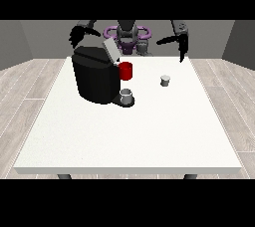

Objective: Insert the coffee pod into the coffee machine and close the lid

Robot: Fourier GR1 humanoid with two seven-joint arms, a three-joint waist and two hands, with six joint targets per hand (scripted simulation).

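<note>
The front view is filled by a large white rectangular tabletop (124,136), with the robot seen small at its far edge. A bulky black coffee machine (94,79) is placed on the left half of the tabletop. Its grey lid (110,51) is seen raised and tilted upward, so the machine is shown open. A red cylindrical part (126,70) is seen at the machine's right side, just below the lid. A small grey cup (127,96) is set on the machine's low black base, directly under the red part. The small grey-white coffee pod (165,80) is found standing on the tabletop to the right of the machine, well apart from it and untouched by either robot hand.

The robot hand at the view's left (78,34) is held above and behind the top of the machine; whether its fingers are spread or curled cannot be told. The robot hand at the view's right (183,48) is held above the far right part of the tabletop, beyond the pod, with its fingers spread apart, one to the left and one down, and nothing held in them.
</note>
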